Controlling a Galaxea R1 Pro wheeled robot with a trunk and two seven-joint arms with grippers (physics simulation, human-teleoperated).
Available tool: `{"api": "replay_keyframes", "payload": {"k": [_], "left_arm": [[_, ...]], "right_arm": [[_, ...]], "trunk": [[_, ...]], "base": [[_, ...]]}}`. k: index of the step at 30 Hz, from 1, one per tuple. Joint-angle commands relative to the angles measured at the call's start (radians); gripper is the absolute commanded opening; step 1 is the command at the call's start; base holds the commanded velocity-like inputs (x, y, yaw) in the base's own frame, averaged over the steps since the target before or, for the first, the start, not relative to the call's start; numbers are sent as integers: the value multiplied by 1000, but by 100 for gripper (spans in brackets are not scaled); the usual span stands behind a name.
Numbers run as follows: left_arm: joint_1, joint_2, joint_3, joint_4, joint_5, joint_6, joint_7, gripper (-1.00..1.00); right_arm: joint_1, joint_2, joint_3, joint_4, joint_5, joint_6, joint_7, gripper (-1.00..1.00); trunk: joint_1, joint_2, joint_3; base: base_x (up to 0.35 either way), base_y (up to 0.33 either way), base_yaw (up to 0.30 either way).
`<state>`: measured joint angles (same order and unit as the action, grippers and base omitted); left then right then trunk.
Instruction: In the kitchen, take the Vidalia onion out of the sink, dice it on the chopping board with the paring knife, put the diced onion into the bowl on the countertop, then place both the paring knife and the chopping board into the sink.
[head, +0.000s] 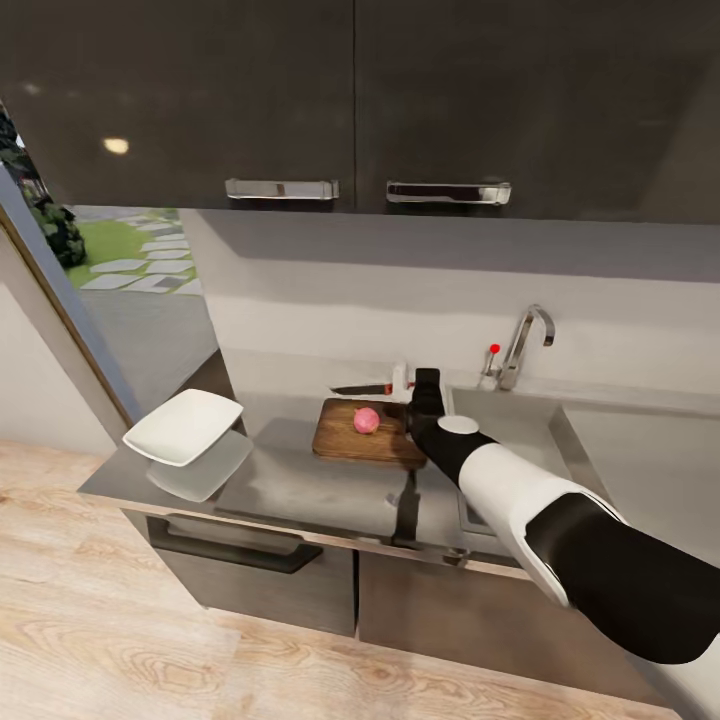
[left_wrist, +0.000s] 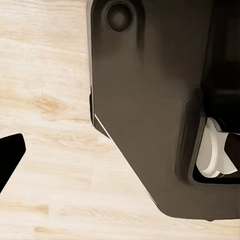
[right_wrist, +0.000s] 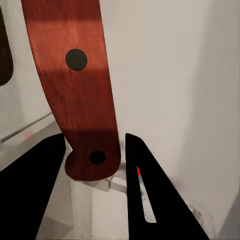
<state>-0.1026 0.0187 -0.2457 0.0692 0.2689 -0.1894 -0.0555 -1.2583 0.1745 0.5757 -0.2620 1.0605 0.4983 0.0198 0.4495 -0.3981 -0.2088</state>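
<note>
Grey countertop (head: 300, 490) runs under glossy dark cabinets, with the right gripper (right_wrist: 95, 175) reaching to its back edge. Its fingers stand narrowly apart around the butt of the paring knife (right_wrist: 75, 95), not visibly clamped. Just beside the gripper lies the chopping board (head: 365, 435), the Vidalia onion (head: 366, 420) whole on it. Behind the gripper is the sink (head: 520, 425); well left of the board sits the bowl (head: 185, 425). Onion fetched; dicing, transfer and clearing remain. Whether the left gripper is spread or closed cannot be told.

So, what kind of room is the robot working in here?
It looks like a home kitchen. A steel sink with a tap is set in a grey countertop, dark upper cabinets hang above, and a chopping board carries an onion.
</note>
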Motion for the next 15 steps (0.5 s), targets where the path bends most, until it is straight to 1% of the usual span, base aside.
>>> {"api": "replay_keyframes", "payload": {"k": [1,15], "left_arm": [[-2,0,-7,4,10,-7,-6,100],[-2,0,-7,5,10,-7,-6,100]], "right_arm": [[-1,0,6,13,4,5,3,-100],[-1,0,6,55,4,3,6,-100]], "trunk": [[1,-2,-2],[1,-2,-2]], "base": [[0,0,0],[0,0,0]]}}
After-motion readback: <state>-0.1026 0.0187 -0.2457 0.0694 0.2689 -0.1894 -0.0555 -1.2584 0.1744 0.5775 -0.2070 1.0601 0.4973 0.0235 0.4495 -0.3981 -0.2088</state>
